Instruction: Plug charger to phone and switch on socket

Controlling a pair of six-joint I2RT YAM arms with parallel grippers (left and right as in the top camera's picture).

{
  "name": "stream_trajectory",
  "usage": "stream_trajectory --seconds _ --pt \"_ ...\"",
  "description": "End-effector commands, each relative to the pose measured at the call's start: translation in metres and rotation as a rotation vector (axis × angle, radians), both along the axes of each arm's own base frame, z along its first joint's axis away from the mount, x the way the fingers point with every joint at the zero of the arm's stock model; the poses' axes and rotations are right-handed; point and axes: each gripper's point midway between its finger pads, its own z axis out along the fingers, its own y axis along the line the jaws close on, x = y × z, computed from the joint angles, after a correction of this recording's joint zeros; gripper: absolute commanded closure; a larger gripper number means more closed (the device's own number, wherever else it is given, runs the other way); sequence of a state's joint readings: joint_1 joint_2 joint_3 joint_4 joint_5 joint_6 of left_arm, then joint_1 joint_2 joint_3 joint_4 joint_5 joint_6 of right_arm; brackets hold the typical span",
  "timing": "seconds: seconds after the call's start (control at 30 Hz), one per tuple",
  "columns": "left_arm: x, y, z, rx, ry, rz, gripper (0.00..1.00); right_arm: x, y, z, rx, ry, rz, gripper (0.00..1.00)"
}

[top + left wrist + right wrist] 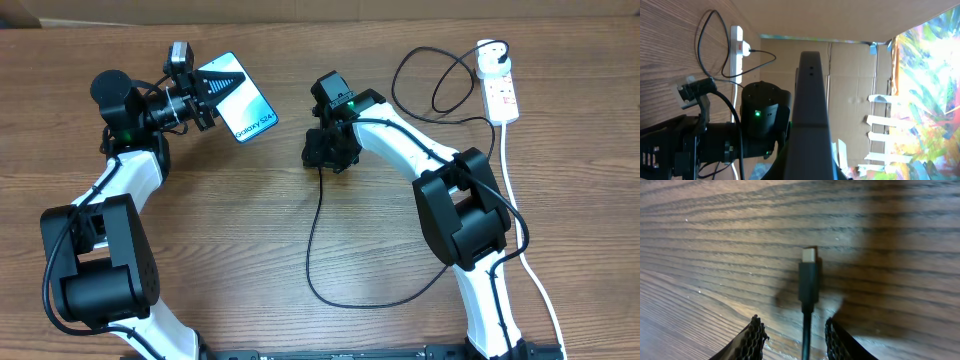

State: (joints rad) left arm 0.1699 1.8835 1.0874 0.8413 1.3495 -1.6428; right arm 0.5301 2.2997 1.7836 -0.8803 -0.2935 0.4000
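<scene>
You have one phone (240, 100) on this rig, and your left gripper (210, 98) has it. The jaws are clamped on one end of the phone, whose light blue screen is tilted up toward the overhead camera at the far left of the table (220, 250). In the left wrist view it shows edge-on as a dark slab.

Your right gripper (794, 332) stands near the table's middle with its two mesh-padded fingers (754, 340) partly apart, holding nothing. The one black charger (808, 287) cable runs between them without touching either pad. Its connector tip lies flat on the wood just ahead of the fingertips, well apart from the phone.

From there the cable sweeps in one big loop toward the robot's base and goes out of sight at the right arm (460, 210). Another loop of it lies beside the single white power strip (501, 92) at the far right and meets the strip's end. One white cord (515, 200) trails from the strip. Its red switches are too small to count.
</scene>
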Motion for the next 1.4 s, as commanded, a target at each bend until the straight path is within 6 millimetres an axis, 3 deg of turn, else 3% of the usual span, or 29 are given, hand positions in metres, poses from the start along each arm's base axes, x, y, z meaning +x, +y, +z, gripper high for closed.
stream_trajectory --seconds 0.0,0.43,0.67,0.8,0.9,1.0,1.37 --pt "0.0 0.0 0.011 0.008 -0.039 -0.01 0.96 -0.001 0.0 -0.006 0.026 0.03 -0.018 0.61" --pt "0.0 0.0 0.011 0.008 -0.039 -0.01 0.96 0.005 -0.002 -0.032 0.072 0.074 -0.033 0.76" --pt "0.0 0.0 0.011 0.008 -0.039 -0.011 0.96 0.017 -0.008 -0.031 0.091 0.054 -0.054 0.96" --pt "0.0 0.0 0.011 0.008 -0.039 -0.013 0.96 0.018 -0.002 -0.024 0.151 0.029 0.028 0.96" --pt "-0.003 -0.001 0.011 0.009 -0.039 -0.027 0.96 0.016 0.01 0.0 0.28 0.018 0.125 0.96" --pt "-0.005 -0.002 0.011 0.01 -0.039 -0.043 0.96 0.014 0.01 0.03 0.357 0.015 0.164 0.96" --pt "-0.007 -0.002 0.01 0.009 -0.033 -0.053 0.96 -0.034 0.012 0.165 0.592 -0.034 0.318 0.96"
